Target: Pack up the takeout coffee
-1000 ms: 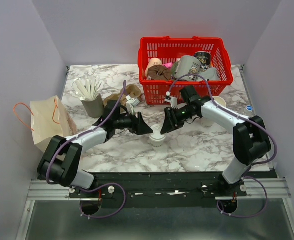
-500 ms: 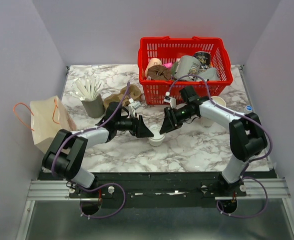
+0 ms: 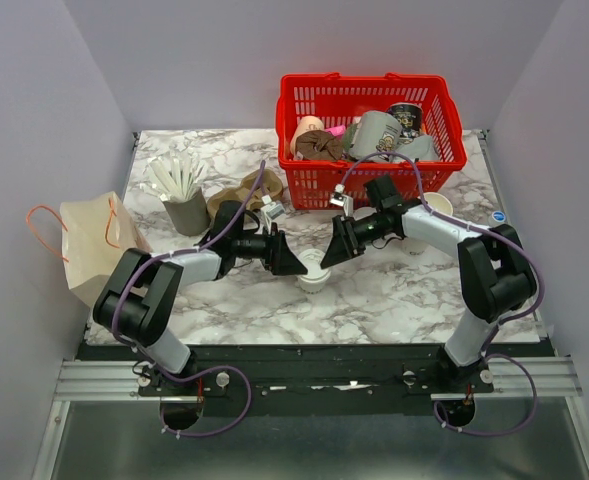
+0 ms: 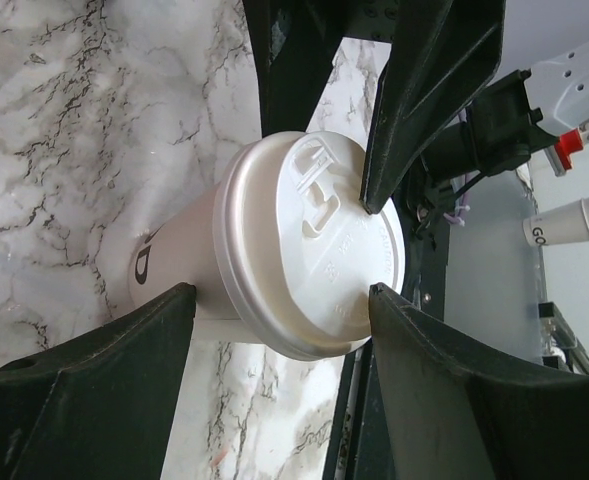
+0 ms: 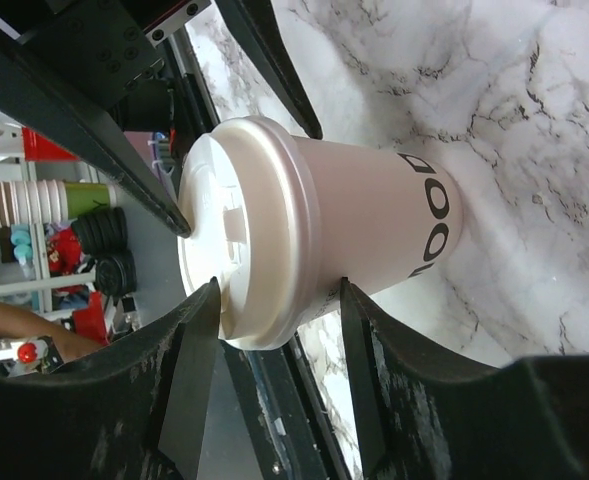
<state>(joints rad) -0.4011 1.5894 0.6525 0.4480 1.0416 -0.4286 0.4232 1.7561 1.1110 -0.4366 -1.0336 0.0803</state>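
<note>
The takeout coffee [image 3: 314, 274], a small white cup with a white lid, stands upright mid-table. My left gripper [image 3: 298, 265] reaches it from the left and my right gripper [image 3: 327, 257] from the right. In the left wrist view the left gripper [image 4: 279, 290] straddles the lid rim of the cup [image 4: 304, 230]: one fingertip touches the cup wall under the rim, the other the lid top. In the right wrist view the right gripper [image 5: 276, 285] pinches the cup [image 5: 374, 220] the same way, across the lid rim. The brown paper bag [image 3: 89, 245] stands at the table's left edge.
A red basket [image 3: 364, 82] full of items stands at the back. A grey cup of white sticks [image 3: 184, 208] and a brown cardboard piece [image 3: 244, 190] are back left. A white cup [image 3: 438, 204] sits behind my right arm.
My left gripper has moved right and closed in on the cup's lid rim. My right gripper has stayed at the cup. The cup has not moved.
</note>
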